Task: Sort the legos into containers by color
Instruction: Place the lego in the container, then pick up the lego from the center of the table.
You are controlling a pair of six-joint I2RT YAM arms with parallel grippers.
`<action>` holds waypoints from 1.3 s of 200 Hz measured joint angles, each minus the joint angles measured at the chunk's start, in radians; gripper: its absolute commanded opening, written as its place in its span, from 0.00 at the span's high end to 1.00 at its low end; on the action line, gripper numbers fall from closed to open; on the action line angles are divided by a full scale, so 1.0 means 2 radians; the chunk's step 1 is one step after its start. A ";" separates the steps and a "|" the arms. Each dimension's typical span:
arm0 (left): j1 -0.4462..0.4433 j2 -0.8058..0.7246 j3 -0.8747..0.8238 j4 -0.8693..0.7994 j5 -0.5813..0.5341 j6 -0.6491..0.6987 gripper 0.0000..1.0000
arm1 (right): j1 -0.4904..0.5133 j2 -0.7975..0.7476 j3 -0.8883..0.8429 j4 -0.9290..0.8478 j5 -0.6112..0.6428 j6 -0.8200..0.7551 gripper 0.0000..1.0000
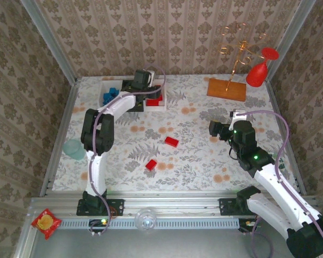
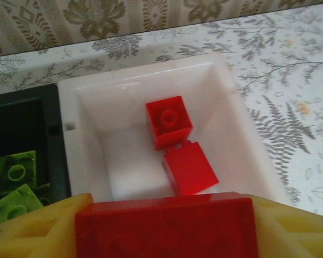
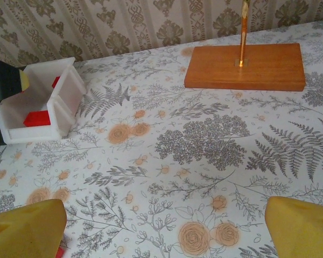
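My left gripper (image 1: 142, 80) hangs over the right white bin (image 1: 160, 103) at the back of the table, shut on a red lego (image 2: 167, 226) clamped between its yellow fingers (image 2: 37, 231). Below it, that white bin (image 2: 242, 140) holds two red legos (image 2: 169, 121) (image 2: 189, 167). The black middle bin (image 2: 21, 118) holds lime green legos (image 2: 16, 172), and the left white bin (image 1: 103, 86) holds blue ones (image 1: 111, 95). Two red legos (image 1: 171, 141) (image 1: 151, 164) lie loose on the table. My right gripper (image 1: 215, 129) (image 3: 164, 236) is open over bare tablecloth, right of them.
A wooden base (image 1: 226, 88) with a gold rack and a red wine glass (image 1: 261, 67) stands at the back right. A pale teal cup (image 1: 74, 149) sits at the left edge. Patterned walls close in the table.
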 measured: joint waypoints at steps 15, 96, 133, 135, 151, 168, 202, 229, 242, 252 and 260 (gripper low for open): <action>0.003 0.003 0.010 -0.013 -0.004 0.005 0.23 | 0.000 0.000 -0.001 0.001 -0.001 0.000 0.04; -0.007 -0.114 -0.092 -0.004 0.002 0.014 0.19 | 0.000 0.000 -0.001 0.001 -0.001 0.000 0.04; -0.069 -0.265 -0.287 0.043 0.034 0.011 0.17 | 0.000 -0.001 -0.001 0.001 -0.002 0.000 0.04; -0.072 -0.270 -0.293 0.044 0.036 0.010 0.17 | 0.000 -0.001 -0.001 0.001 -0.002 0.000 0.04; -0.111 -0.300 -0.356 0.050 0.055 0.001 0.16 | 0.000 -0.001 -0.001 0.001 -0.002 0.000 0.04; -0.146 -0.306 -0.395 0.047 0.060 -0.015 0.14 | 0.000 0.000 -0.001 0.001 -0.002 0.000 0.04; -0.192 -0.290 -0.407 0.037 0.041 -0.038 0.11 | 0.000 0.000 -0.001 0.001 -0.002 0.000 0.04; -0.214 -0.239 -0.380 0.036 0.018 -0.044 0.09 | 0.000 0.000 -0.001 0.001 -0.002 0.000 0.04; -0.221 -0.215 -0.368 0.036 0.005 -0.044 0.08 | 0.000 0.000 -0.001 0.001 -0.002 0.000 0.04; -0.224 -0.203 -0.363 0.035 -0.002 -0.044 0.08 | 0.000 0.000 -0.001 0.001 -0.002 0.000 0.04; -0.226 -0.195 -0.360 0.035 -0.007 -0.044 0.08 | 0.000 0.000 -0.001 0.001 -0.002 0.000 0.04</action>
